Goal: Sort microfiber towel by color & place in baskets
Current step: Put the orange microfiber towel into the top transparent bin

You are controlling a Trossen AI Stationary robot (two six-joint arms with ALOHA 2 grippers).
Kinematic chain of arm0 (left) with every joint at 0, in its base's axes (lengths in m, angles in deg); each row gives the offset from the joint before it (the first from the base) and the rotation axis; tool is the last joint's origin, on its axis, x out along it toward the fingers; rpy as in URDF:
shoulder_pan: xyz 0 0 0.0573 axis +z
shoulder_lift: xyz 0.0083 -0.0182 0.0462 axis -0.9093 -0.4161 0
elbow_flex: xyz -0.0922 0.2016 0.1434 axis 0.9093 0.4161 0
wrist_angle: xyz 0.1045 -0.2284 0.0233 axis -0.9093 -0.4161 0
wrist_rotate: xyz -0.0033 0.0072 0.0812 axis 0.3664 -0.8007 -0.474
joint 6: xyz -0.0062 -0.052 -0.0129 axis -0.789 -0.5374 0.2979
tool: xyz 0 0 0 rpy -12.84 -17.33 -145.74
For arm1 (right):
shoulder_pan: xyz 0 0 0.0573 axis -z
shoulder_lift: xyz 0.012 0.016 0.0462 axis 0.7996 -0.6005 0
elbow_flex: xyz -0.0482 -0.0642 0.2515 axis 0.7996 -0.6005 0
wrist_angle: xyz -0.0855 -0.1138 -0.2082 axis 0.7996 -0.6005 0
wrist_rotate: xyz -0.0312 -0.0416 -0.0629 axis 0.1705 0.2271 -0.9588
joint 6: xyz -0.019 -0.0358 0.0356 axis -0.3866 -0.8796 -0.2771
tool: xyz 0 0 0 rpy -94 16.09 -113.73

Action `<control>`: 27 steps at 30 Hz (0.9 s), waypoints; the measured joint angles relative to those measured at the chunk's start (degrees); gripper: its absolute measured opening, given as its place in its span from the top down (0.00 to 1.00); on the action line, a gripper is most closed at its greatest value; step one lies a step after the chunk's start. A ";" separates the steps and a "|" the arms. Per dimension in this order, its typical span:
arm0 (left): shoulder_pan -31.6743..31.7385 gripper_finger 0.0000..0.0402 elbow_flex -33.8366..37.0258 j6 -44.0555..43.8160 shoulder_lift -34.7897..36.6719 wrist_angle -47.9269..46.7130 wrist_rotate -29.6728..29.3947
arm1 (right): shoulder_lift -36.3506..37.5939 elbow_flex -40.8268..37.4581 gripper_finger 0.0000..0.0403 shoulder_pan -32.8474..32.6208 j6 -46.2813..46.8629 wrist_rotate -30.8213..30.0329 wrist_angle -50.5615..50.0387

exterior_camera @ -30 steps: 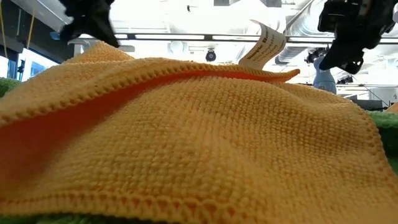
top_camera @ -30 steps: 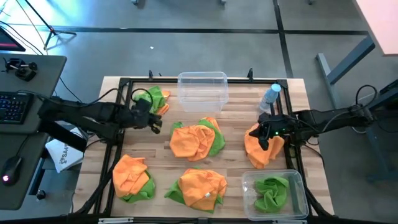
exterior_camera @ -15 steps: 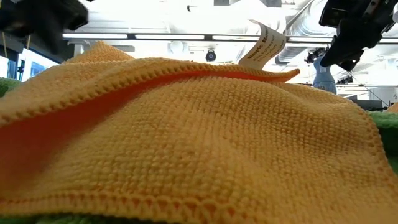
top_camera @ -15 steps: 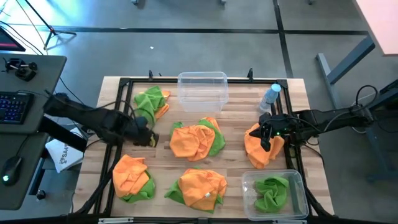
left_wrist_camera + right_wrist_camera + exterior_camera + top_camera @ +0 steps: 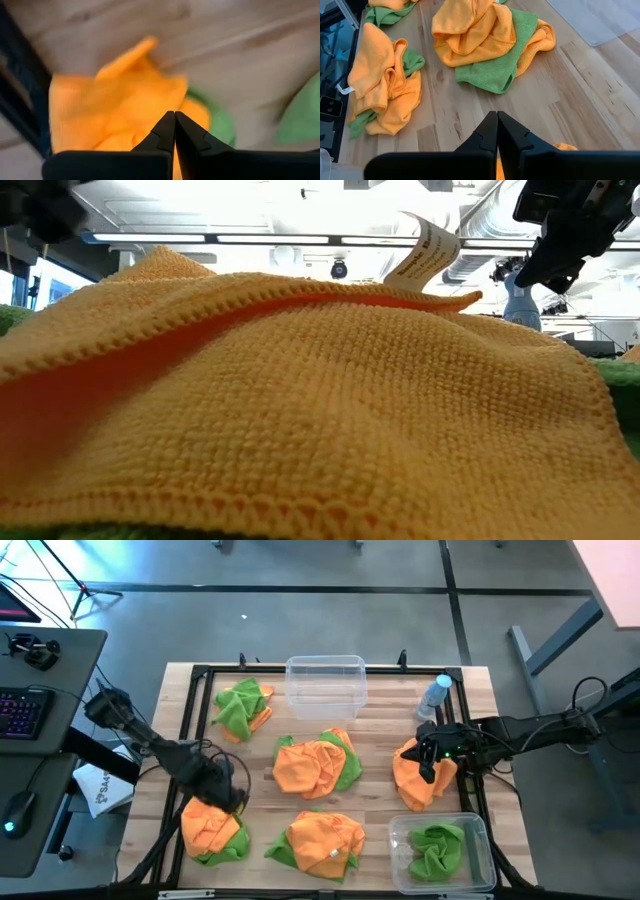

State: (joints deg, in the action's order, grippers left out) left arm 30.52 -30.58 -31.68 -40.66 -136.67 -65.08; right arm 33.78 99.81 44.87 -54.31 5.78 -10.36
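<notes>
High view: the clear tub at 5 o'clock [image 5: 442, 850] holds crumpled green cloth [image 5: 438, 848]; the one at 12 o'clock [image 5: 326, 686] sits bare. Soft orange-and-green heaps [image 5: 318, 766] dot the wooden table [image 5: 380, 730]. Left gripper [image 5: 228, 798], fingers pressed together, has swung to the 8 o'clock heap [image 5: 212, 827]. Right gripper [image 5: 432, 762], fingers together, hovers over the 3 o'clock orange cloth [image 5: 418, 780].

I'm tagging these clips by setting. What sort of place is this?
Probably a robotics lab or workshop: a wooden table in a black frame stands on a bare grey floor, a desk with a keyboard sits beside it, and exposed ceiling ducts show overhead.
</notes>
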 joint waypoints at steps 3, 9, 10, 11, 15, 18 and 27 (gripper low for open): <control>-4.03 0.98 0.00 -2.64 -1.02 -0.01 2.30 | 0.00 0.01 1.00 0.00 0.00 -0.02 0.04; -9.19 0.87 0.00 -8.78 -2.13 0.59 4.42 | 0.00 0.01 1.00 0.00 0.20 -0.04 0.18; -9.65 0.85 0.00 -9.34 -2.29 0.55 5.42 | 0.00 0.01 1.00 0.00 0.19 -0.05 0.35; -9.95 0.83 0.00 -9.84 -2.58 0.53 6.88 | 0.00 0.01 1.00 0.00 0.18 -0.18 0.52; -11.70 0.77 0.00 -9.88 -4.32 0.63 12.62 | 0.00 0.01 1.00 0.00 0.19 -1.62 0.70; -12.80 0.75 0.00 -8.55 -6.22 2.03 13.37 | 0.00 0.01 1.00 0.00 0.07 -1.77 1.02; -12.96 0.73 -0.02 -2.51 -13.57 3.58 20.26 | 0.00 0.01 1.00 0.00 0.02 -1.86 1.37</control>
State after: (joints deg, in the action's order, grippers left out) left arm 17.56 -30.60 -34.19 -54.23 -133.09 -44.82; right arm 33.78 99.82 44.87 -54.28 3.92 -8.99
